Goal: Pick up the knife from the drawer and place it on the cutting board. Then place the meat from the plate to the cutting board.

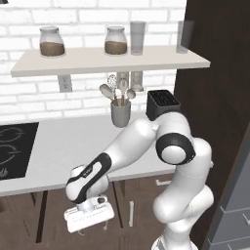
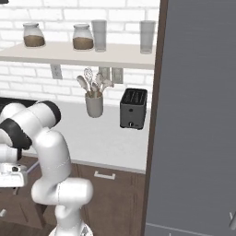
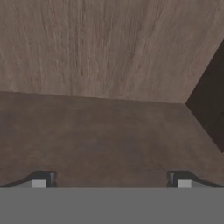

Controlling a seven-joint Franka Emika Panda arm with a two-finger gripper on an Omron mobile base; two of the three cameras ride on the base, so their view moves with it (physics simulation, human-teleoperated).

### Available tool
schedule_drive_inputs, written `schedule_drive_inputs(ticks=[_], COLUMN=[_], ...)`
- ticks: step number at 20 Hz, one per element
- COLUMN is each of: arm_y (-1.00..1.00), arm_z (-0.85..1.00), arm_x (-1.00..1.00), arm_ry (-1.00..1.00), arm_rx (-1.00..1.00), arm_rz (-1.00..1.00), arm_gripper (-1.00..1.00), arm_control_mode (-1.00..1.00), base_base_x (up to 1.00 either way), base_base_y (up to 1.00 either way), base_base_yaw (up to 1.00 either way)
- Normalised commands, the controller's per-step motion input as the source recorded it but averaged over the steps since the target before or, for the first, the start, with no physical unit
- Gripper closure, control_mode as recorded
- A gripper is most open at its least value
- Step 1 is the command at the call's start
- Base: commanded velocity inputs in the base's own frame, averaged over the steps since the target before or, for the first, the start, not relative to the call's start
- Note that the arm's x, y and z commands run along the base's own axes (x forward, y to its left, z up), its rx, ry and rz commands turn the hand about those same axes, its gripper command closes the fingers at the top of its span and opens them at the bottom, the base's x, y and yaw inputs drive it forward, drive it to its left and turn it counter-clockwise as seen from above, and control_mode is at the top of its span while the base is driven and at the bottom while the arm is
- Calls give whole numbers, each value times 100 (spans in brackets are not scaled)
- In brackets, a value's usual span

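- The gripper (image 1: 93, 220) hangs low in front of the brown cabinet fronts (image 1: 141, 205), below the edge of the grey counter (image 1: 68, 146), with the arm folded down and to the left.
- In the hand view the two finger tips (image 3: 39, 181) stand far apart, near opposite sides of the frame, with nothing between them: the jaws are spread wide and hold nothing.
- That view looks at plain brown wood panels meeting at an edge, with a dark gap (image 3: 210, 105) off to one side; I cannot tell whether this is a drawer front or a cabinet door.
- I cannot say where the knife, the cutting board, the meat or the plate are; by the task the knife lies in a drawer, and one stands open under the gripper.
- On the counter stand a grey utensil holder (image 1: 120, 113) and a black toaster (image 1: 162, 104); jars (image 1: 52, 42) and glasses (image 1: 137, 37) sit on the shelf above, and a black cooktop (image 1: 14, 149) lies at the left.
- As a judgement: a kitchen knife should be stiff and fairly light, with a slick blade and a thin profile lying flat. The handle is the place to take it, across its width near the blade end so it does not tip.
- The meat, I judge, will be soft, limp and slippery; pinched mid-length, it is likely to sag at both ends.
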Motion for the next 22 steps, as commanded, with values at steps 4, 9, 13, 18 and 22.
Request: schedule_drive_inputs(ticks=[4, 9, 13, 18, 22], arm_y=[0, 0, 0, 0, 0], arm_z=[0, 0, 0, 21, 45], arm_x=[-58, -68, -70, -22, 19], arm_ry=[16, 13, 13, -6, -36], arm_rx=[0, 0, 0, 0, 0], arm_rz=[10, 10, 10, 4, 0], arm_gripper=[-100, -100, -100, -100, -100], arm_control_mode=[-100, -100, -100, -100, -100], base_base_x=[0, 0, 0, 0, 0], base_base_y=[0, 0, 0, 0, 0], base_base_yaw=[0, 0, 0, 0, 0])
